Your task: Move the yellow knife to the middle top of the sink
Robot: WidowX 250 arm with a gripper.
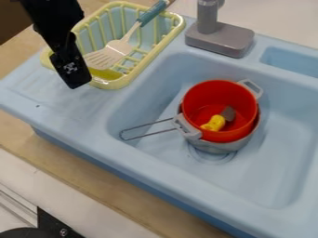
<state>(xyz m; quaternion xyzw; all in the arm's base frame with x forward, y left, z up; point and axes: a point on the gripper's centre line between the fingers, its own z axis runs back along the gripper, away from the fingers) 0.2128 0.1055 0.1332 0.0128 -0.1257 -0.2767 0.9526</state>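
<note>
Knife (pixel 214 122), seemingly in the red pot (pixel 211 89), needs lifting and placing; I cannot tell how open the tool (pixel 75 83) is, but it holds nothing.

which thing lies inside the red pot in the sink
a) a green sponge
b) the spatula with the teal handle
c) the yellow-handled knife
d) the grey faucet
c, the yellow knife lies inside the red pot, its yellow part low and its grey part beside it

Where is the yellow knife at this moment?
In the camera view, the yellow knife is right of centre, inside the red pot, which is in the sink.
</note>
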